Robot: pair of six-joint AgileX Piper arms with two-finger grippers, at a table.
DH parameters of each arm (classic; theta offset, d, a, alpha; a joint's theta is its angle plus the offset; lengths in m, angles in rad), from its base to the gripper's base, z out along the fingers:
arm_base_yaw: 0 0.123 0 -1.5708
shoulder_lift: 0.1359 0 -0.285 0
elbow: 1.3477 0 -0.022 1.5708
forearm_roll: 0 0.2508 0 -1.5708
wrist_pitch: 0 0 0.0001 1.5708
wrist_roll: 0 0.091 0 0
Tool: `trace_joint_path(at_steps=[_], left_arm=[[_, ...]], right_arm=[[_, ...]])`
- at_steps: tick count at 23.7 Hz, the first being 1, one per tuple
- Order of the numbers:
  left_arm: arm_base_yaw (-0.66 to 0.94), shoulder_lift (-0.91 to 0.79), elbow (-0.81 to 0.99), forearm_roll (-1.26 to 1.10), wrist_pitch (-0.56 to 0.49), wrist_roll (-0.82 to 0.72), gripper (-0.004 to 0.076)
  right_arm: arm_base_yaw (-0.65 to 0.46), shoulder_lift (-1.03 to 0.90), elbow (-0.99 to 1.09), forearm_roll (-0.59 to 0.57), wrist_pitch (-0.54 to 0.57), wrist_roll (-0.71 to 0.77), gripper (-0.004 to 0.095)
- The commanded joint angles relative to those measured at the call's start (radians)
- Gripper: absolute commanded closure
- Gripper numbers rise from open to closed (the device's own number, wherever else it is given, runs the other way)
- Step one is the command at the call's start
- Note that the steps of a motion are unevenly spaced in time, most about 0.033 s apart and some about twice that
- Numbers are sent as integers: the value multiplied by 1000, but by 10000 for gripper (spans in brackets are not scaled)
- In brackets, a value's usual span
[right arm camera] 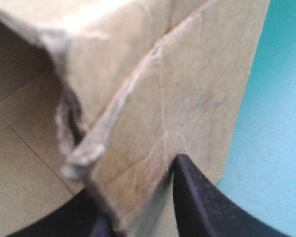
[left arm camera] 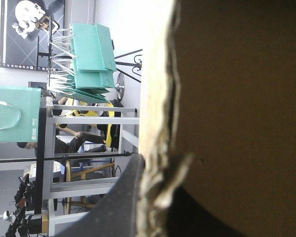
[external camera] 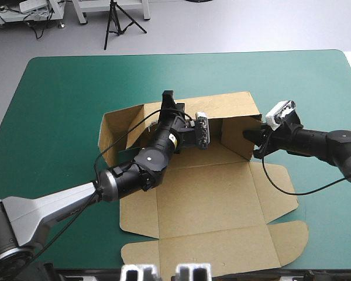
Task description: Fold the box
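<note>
The brown box [external camera: 210, 199] lies mid-table with its back wall [external camera: 222, 105], left wall [external camera: 114, 132] and right wall [external camera: 240, 137] raised. Its lid panel and flaps lie flat toward the table's front. My left gripper [external camera: 168, 96] reaches over the base to the back wall's top edge. In the left wrist view the board [left arm camera: 237, 98] sits between the black fingers [left arm camera: 123, 207], all but shut on it. My right gripper [external camera: 250, 136] is closing on the right wall. In the right wrist view that wall's frayed corner [right arm camera: 138, 113] stands between the two fingers [right arm camera: 197, 202].
The teal-green cover [external camera: 58, 117] shows bare to the left, behind and right of the box. The flat lid [external camera: 222, 252] reaches close to the front edge. Side flaps [external camera: 278, 193] spread flat to the right of the base.
</note>
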Motion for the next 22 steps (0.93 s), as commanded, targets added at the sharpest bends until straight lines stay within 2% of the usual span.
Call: trace_joint_path(at_steps=[1, 2, 6, 9, 11, 12, 13, 14, 15, 17, 22], left_arm=[[-7, -41, -32, 35, -31, -15, 732], [-7, -41, -32, 35, -31, -15, 732], [-7, -40, -32, 42, -20, -10, 731], [-7, -23, -32, 45, 52, -10, 690], [-5, 1, -32, 102, 91, -10, 592], [-5, 19, -32, 173, 116, -12, 487], [-5, 27, -32, 207, 127, -17, 433], [-5, 42, -32, 248, 129, -86, 353], [-5, 49, -32, 265, 129, -139, 329], [-5, 54, -34, 262, 129, -217, 311], [-17, 55, -34, 264, 148, -277, 314]], right_arm=[[19, -25, -27, 76, -19, -16, 813], [19, -25, -27, 76, -19, -14, 927], [19, -25, -27, 78, -21, -11, 904], [19, -25, -27, 64, -7, 3, 905], [19, -25, -27, 40, -3, 8, 904], [19, -25, -27, 33, -3, 19, 906], [19, -25, -27, 33, -2, 21, 906], [19, -25, -27, 33, 5, 21, 906], [19, -25, -27, 31, 5, 21, 906], [19, -25, -27, 16, 5, 21, 906], [19, -25, -27, -16, 5, 25, 906]])
